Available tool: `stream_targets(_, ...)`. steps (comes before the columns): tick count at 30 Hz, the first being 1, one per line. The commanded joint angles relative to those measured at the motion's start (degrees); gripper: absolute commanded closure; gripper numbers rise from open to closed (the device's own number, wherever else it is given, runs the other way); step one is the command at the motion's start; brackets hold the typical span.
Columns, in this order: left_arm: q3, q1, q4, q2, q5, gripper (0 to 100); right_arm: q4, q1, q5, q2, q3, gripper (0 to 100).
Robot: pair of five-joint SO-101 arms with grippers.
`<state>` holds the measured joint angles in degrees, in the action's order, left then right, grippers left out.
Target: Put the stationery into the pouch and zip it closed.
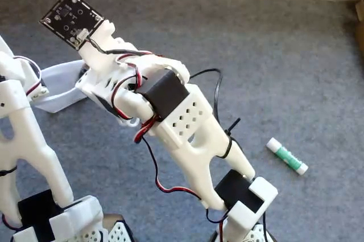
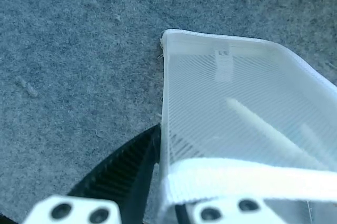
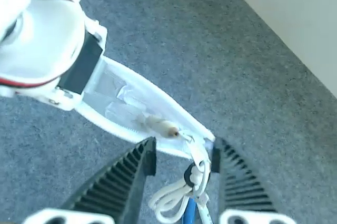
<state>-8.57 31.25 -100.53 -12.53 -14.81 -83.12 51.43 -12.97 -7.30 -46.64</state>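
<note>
The pouch (image 3: 124, 105) is stretching between your two hands near the left side of the grey bench (image 1: 273, 54). Your left hand (image 2: 158, 153) is clamping one end of it, the white edge band pinched against the black finger. Your right hand (image 3: 183, 147) is sitting at the opposite end with its fingers apart, one on either side of the pull cord (image 3: 192, 179) that is hanging from the zip, gripping nothing.

Through the mesh, the left wrist view is showing two long pen-like shapes (image 2: 263, 126) lying inside, so part of the loading looks done. A glue stick (image 1: 287, 155) is lying out on the bench, well apart from the pouch, on the right side. If it counts as stationery, it is waiting to go in.

You are most likely about to back your right hand away from the pouch. How far the zip is drawn is hard to tell from these views, so treat the closing as unfinished. The glue stick probably needs to go in before you pull the zip across.
</note>
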Motion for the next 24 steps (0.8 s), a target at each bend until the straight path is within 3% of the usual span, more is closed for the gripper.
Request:
stream_targets(1,0.22,0.57,0.00,0.04,-0.26,99,-3.30,0.66,-0.79,1.10,-0.84,74.8)
stream_targets(13,0.31,0.31,0.00,0.13,-0.26,99,-11.30,0.66,-0.70,2.07,-1.10,75.0)
stream_targets(24,-0.22,0.57,0.09,0.13,-0.26,99,-17.80,-1.89,-0.26,14.46,-0.48,75.0)
